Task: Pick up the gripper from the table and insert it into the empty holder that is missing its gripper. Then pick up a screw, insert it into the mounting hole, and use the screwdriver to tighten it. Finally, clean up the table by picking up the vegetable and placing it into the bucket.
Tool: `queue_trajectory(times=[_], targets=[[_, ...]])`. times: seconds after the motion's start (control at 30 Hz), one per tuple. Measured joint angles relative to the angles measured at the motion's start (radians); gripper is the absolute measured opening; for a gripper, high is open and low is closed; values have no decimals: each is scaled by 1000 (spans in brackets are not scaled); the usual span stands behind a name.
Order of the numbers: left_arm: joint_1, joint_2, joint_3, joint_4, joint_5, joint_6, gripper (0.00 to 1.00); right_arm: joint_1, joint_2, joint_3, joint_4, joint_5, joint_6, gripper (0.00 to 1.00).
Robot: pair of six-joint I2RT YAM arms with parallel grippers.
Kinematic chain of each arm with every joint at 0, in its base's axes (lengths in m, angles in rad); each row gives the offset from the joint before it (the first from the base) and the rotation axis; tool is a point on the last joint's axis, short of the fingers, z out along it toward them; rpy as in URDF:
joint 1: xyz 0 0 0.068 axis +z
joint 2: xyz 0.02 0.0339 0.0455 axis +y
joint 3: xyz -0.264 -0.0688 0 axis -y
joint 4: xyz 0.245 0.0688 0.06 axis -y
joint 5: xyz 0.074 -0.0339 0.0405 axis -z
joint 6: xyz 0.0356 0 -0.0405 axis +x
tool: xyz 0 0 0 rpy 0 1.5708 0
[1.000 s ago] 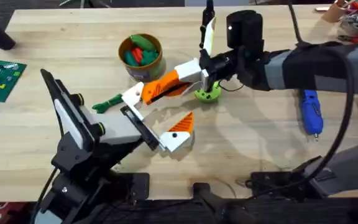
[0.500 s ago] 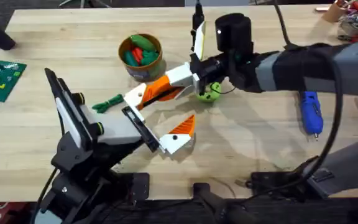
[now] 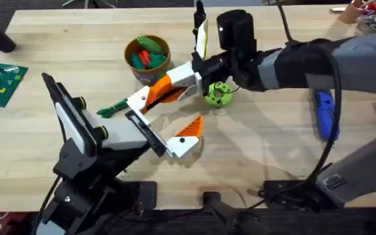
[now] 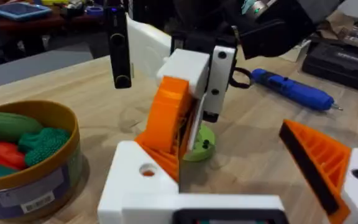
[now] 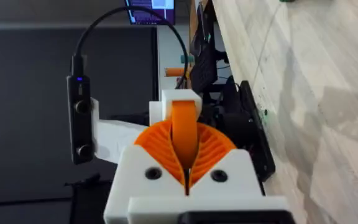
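The gripper (image 3: 164, 87), the orange ribbed wedge, is off the desk (image 3: 273, 156) and held in the right claw (image 3: 198, 67), which is shut on its orange part. Its base end points down toward the left arm's holder (image 3: 139, 99), the bare white bracket beside the bracket carrying the short orange triangular finger (image 3: 189, 128). In the left wrist view the orange wedge (image 4: 169, 118) meets the white bracket (image 4: 138, 180) at its hole, so the insertion looks begun but not seated; I judge this first step to be in hand, not finished.

Everything after it is left to do. The blue screwdriver (image 3: 325, 116) lies on the desk well to the right, untouched. The dark-green leafy vegetable (image 3: 113, 108) lies on the desk beside the left arm, not in the bucket (image 3: 148, 59), which holds plump green and red toy vegetables. A lime-green round dish (image 3: 218, 93) sits just beyond the held part; whether screws lie in it I cannot tell.

As for the left claw (image 3: 165, 140), it cannot grip: one side carries the short finger and the other is the bare holder, so whether it is open or closed I cannot tell. The mounting hole's alignment is hidden behind the orange wedge, and the right wrist view looks along the wedge (image 5: 184, 134) without showing the joint.
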Motion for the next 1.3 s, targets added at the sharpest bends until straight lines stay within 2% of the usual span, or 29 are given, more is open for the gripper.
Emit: queue_trajectory(times=[0.07,0.17,0.23,0.63,0.8,0.9,1.03,1.3], targets=[[0,0,0,0,-1,0,982,0,0,0,-1,1,3,77],[0,0,0,0,-1,0,982,3,0,0,-1,10,3,113],[0,0,0,0,0,2,982,6,0,0,-2,13,6,194],[-2,0,0,2,17,14,982,21,16,0,34,-9,11,518],[-18,0,0,3,79,14,981,20,16,1,46,-15,15,634],[-18,0,0,3,93,14,981,14,16,1,47,-16,17,732],[-18,0,0,3,101,14,981,-12,16,1,48,-19,16,968],[-18,0,0,3,102,14,981,-94,16,1,45,-13,18,993]])
